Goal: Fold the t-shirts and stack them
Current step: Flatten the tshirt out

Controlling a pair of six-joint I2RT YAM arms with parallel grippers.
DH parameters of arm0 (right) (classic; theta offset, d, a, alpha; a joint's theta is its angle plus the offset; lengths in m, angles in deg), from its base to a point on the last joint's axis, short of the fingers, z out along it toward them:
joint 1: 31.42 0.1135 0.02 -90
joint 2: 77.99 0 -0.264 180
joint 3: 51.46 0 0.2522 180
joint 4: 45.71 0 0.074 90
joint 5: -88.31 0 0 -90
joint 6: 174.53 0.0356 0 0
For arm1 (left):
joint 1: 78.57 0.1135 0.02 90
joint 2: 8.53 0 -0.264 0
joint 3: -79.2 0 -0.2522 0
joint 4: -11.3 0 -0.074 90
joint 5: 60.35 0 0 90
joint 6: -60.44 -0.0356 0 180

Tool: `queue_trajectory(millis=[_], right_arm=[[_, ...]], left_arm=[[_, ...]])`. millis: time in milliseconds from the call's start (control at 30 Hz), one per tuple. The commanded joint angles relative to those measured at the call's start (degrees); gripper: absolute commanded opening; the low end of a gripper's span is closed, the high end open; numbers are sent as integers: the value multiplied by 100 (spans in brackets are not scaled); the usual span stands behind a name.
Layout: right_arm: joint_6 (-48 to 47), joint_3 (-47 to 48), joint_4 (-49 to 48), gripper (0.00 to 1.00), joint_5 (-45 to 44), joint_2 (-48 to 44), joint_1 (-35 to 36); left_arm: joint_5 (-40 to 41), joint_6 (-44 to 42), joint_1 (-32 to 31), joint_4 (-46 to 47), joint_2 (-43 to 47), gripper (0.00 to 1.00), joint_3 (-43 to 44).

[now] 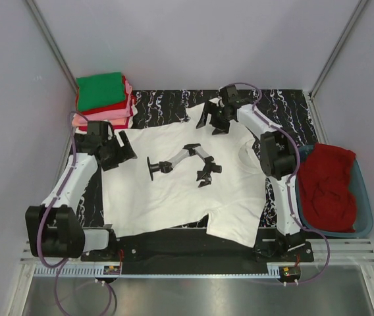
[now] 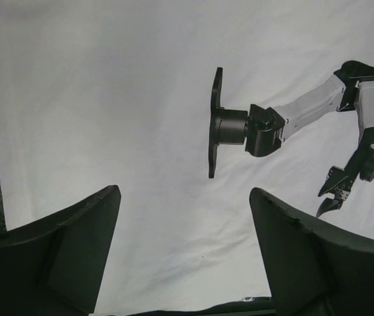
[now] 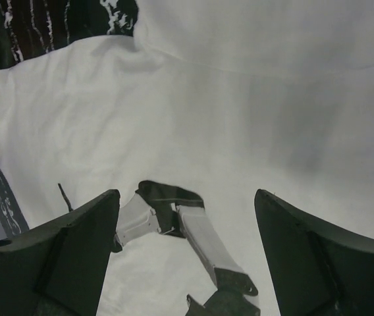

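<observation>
**White t-shirt** [image 1: 174, 191]: one, spread flat in the middle of the bench [image 1: 160, 105], front up, neck opening towards the right. Black print [image 1: 184, 161] of a jointed arm on the chest.

**Stack of folded t-shirts** [image 1: 105, 102]: beyond the white t-shirt's far-left corner, just apart from it. Green on top, red beneath, then pink, with dark red and white at the bottom.

**Red garment** [image 1: 328, 187]: crumpled, lying in the blue tub [image 1: 365, 197], to the right of the white t-shirt and off its cloth.

**Left pincer** [image 1: 126, 153]: over the white t-shirt's left edge. Jaws wide apart, nothing between them. The wrist view shows bare white cloth between the fingers [image 2: 75, 250].

**Right pincer** [image 1: 212, 124]: over the white t-shirt's far edge, left of the neck opening. Jaws wide apart, holding nothing. The wrist view shows cloth and part of the print below the fingers [image 3: 319, 257].
</observation>
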Motion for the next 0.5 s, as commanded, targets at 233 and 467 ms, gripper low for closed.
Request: queue_trajectory(millis=[233, 467], right_arm=[[273, 952, 255, 89, -84, 1252, -899], [625, 364, 19, 89, -199, 1254, -1779]], left_arm=[[69, 226, -112, 708, -1378, 82, 689], [210, 235, -234, 699, -2064, 81, 1287]])
